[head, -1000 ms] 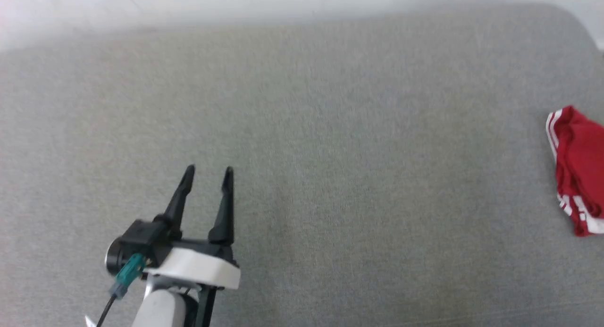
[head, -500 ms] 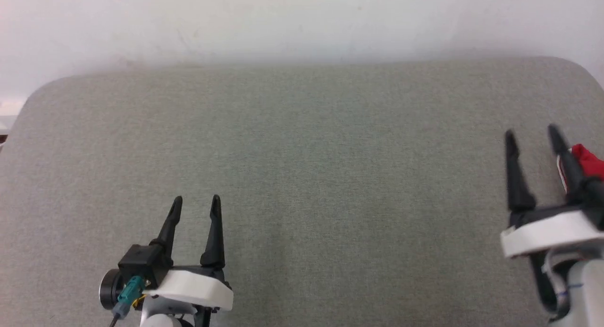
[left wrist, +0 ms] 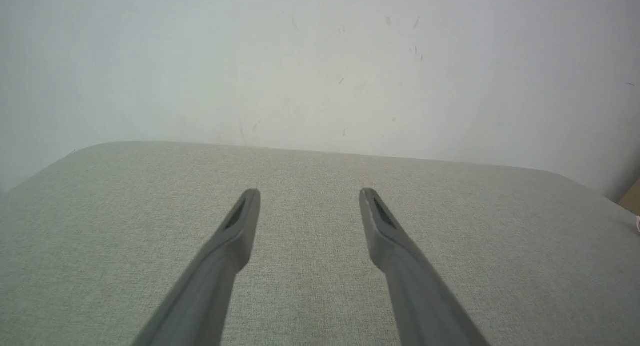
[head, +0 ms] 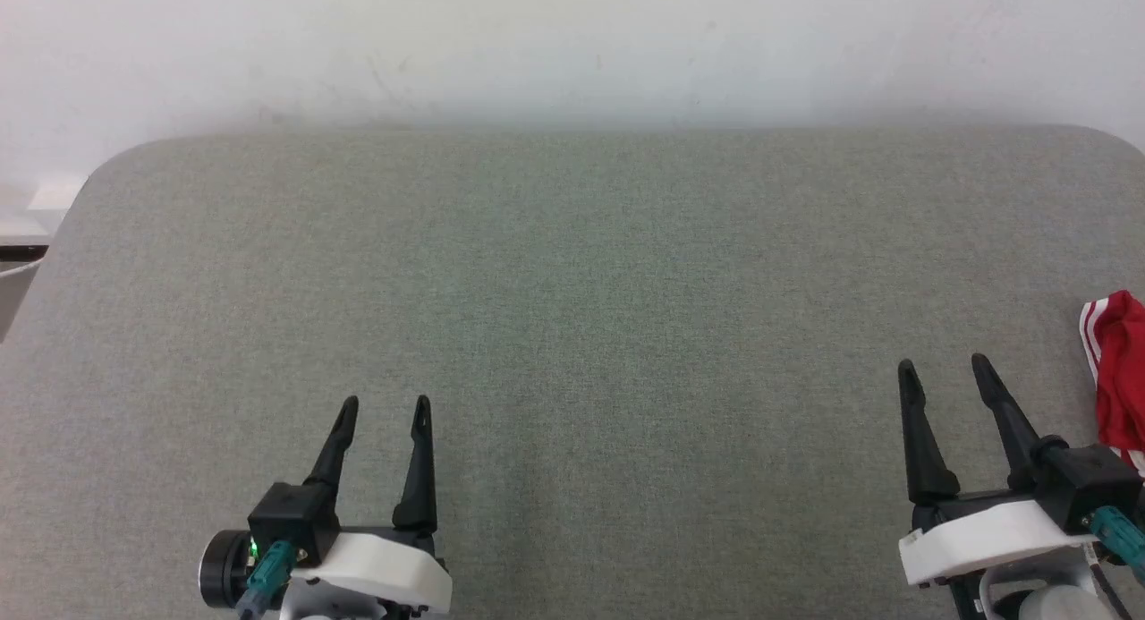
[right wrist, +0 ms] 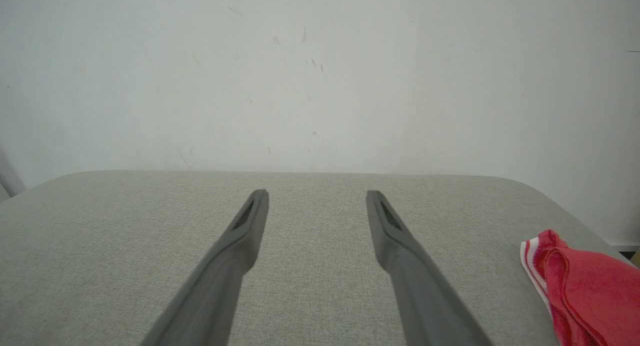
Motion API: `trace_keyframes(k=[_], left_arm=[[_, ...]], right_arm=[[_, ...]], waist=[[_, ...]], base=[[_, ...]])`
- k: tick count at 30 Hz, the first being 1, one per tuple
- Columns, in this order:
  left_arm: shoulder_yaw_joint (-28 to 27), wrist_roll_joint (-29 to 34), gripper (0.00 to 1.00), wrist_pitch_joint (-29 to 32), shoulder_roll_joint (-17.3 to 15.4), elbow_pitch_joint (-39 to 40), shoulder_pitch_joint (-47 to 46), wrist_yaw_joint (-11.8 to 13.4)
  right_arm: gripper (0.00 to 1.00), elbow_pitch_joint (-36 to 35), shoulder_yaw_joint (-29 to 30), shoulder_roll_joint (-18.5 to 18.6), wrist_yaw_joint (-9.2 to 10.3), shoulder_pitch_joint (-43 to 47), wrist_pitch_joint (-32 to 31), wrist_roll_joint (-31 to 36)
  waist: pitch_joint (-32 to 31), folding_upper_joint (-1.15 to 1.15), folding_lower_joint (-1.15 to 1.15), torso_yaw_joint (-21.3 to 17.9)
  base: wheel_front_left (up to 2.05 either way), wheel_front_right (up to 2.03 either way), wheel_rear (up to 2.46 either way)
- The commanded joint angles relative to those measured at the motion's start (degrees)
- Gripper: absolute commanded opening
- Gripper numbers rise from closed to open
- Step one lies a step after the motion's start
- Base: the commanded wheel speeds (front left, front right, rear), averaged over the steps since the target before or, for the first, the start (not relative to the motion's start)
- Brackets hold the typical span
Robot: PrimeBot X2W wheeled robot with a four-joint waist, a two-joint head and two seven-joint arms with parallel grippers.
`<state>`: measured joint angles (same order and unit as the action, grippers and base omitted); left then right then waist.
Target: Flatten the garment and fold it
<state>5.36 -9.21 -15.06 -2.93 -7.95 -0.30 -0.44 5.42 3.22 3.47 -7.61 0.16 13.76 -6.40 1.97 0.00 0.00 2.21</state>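
The red garment [head: 1118,369] lies bunched at the table's far right edge, its white stripe trim showing, and is cut off by the head view's border. In the right wrist view it sits crumpled at the lower right, garment [right wrist: 580,291]. My right gripper [head: 944,368] hovers open just left of it, apart from the cloth, nothing between its fingers. My left gripper [head: 385,407] is open at the lower left over bare table. Open gaps show in both wrist views: left gripper [left wrist: 309,192], right gripper [right wrist: 317,193].
The grey fabric-covered table [head: 572,316] has rounded far corners and stands against a white wall [head: 572,47]. A pale object [head: 18,280] sits off the table's left edge.
The head camera has tilted up and swung, bringing the wall and both grippers into view. The right gripper has come in at the lower right and now sits lower, left of the garment.
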Motion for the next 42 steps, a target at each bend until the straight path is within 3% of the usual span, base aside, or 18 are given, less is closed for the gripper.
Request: trace_keyframes(k=[1, 13, 14, 42], left_arm=[[-0.03, 0.23, 1.00, 0.06, 0.04, -0.14, 0.43, 0.29], [0.05, -0.59, 1.00, 0.06, 0.04, -0.36, 0.07, 0.02], [0.03, -0.68, 0.00, 0.01, 0.00, -0.20, 0.15, 0.01], [-1.03, 1.20, 0.00, 3.00, 0.01, 1.43, 0.18, 0.10]], right_arm=[[1.00, 0.03, -0.16, -0.25, 0.12, 0.35, 0.47, 0.40], [1.00, -0.19, -0.10, -0.49, 0.12, 0.26, 0.83, 0.81], [0.00, -0.04, -0.06, -0.30, 0.00, 0.08, 0.45, 0.56], [0.00, -1.10, -0.66, -0.33, 0.02, 0.03, -2.43, 1.71]], waist=[[-0.02, 0.00, 0.00, 0.02], [0.19, 0.00, 0.00, 0.28], [0.20, 0.00, 0.01, 0.28], [-0.23, 0.00, 0.01, -0.21]], base=[[0.00, 0.00, 0.00], [0.00, 0.00, 0.00], [0.00, 0.00, 0.00], [0.00, 0.00, 0.00]])
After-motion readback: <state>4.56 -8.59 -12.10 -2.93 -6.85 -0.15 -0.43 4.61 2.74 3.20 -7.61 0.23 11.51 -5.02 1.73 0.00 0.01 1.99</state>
